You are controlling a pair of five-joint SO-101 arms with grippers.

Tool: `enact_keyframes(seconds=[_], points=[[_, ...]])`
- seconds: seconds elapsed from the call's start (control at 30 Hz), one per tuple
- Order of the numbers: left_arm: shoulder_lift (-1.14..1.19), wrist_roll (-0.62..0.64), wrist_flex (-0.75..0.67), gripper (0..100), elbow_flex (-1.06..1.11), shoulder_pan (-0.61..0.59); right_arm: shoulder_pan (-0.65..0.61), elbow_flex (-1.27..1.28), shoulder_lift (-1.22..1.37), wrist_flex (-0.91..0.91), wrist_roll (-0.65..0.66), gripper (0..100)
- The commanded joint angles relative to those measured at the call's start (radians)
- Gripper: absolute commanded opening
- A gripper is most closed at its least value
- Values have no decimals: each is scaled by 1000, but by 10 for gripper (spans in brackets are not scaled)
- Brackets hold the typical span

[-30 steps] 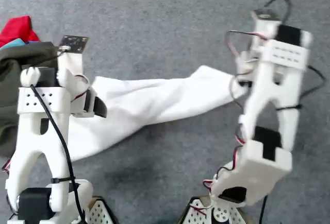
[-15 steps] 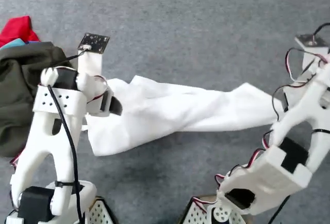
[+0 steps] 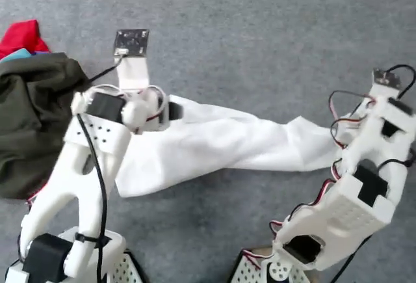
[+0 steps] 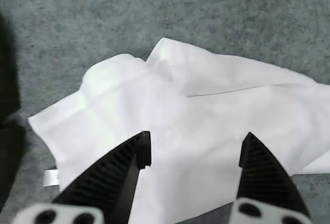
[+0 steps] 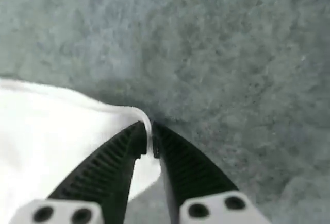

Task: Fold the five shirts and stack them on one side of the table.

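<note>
Gripping white shirt (image 3: pixel 221 143) — right end effector (image 5: pixel 146 134); left end effector (image 4: pixel 197 141) gapes above it.

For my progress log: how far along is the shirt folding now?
Nothing looks folded or stacked yet. In hand: the white shirt lies stretched across the table, the right tool shut on one end, the left tool open over the other. Left: folding it, then the crumpled dark and red heap at the table's edge.
</note>
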Motion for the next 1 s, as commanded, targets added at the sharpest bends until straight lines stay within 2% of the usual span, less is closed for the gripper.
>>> enact_keyframes(seconds=[0.0,0.17,0.37,0.6,0.8,0.97], points=[[31,57,-97,287,27,67,-28,94,-7,-144,-75,14],[196,167,-130,234,-61,93,-11,147,-51,-201,-87,14],[440,255,-124,165,-271,90,-15,160,-51,-218,-87,14],[577,341,-123,93,-483,99,-15,162,-51,-222,-87,14],[692,425,-81,134,-495,111,-15,162,-51,-222,-87,14],[712,493,-2,222,-496,104,-15,162,-51,-222,-87,14]])
